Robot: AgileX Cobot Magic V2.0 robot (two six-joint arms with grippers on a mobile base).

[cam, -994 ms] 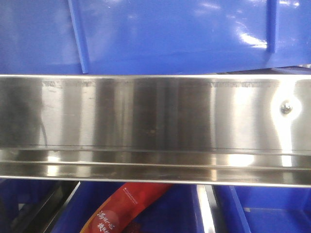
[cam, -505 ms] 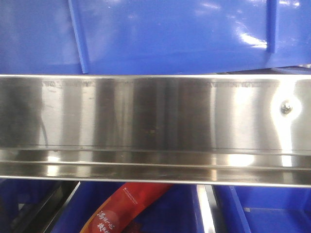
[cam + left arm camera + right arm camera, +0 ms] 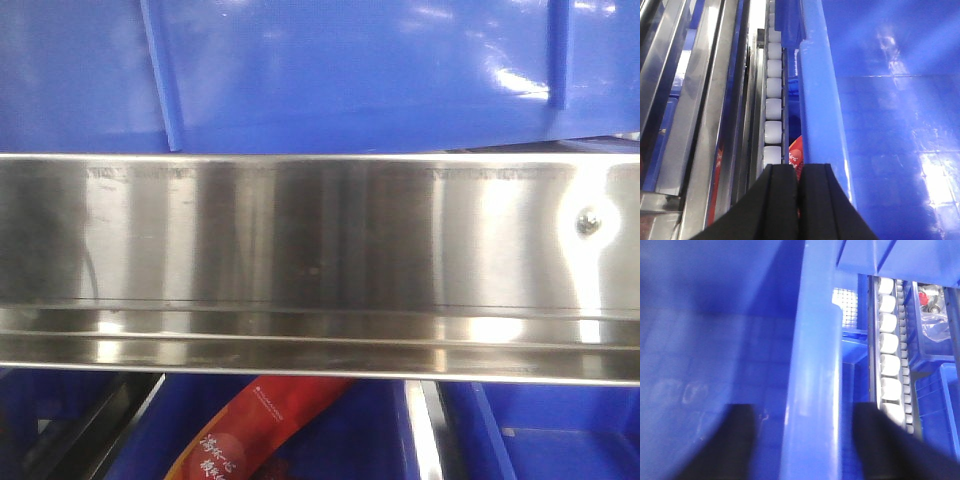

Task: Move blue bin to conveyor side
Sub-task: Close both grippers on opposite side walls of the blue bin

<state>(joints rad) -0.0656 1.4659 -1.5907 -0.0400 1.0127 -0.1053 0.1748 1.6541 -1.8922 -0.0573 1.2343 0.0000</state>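
Stainless-steel rail across the whole front view, bright and horizontal, with one screw head near its right end. Directly above it, the blue bin: glossy front wall filling the top band from edge to edge, parallel to the rail, thin ribs leaning a little off vertical. Below the rail, lower blue crates and a red printed packet in one of them. Left arm lined up along the rack, wrist view looking down the bin's left rim; rim running straight away from the camera, side by side with a track of white rollers and steel rails further left. Left gripper fully closed, black fingers pressed together with nothing between them, tips at the rim's outer edge; contact with the rim impossible to judge. Right arm over the opposite side wall, looking along the right rim, likewise running away from the camera beside a second roller track. Right gripper spread wide, astride that rim: one dark blurred finger inside the bin, the other outside, a gap visible on both sides, nothing clamped. Beyond the track, a clear bag with something red in it. Long axis not readable from these views.
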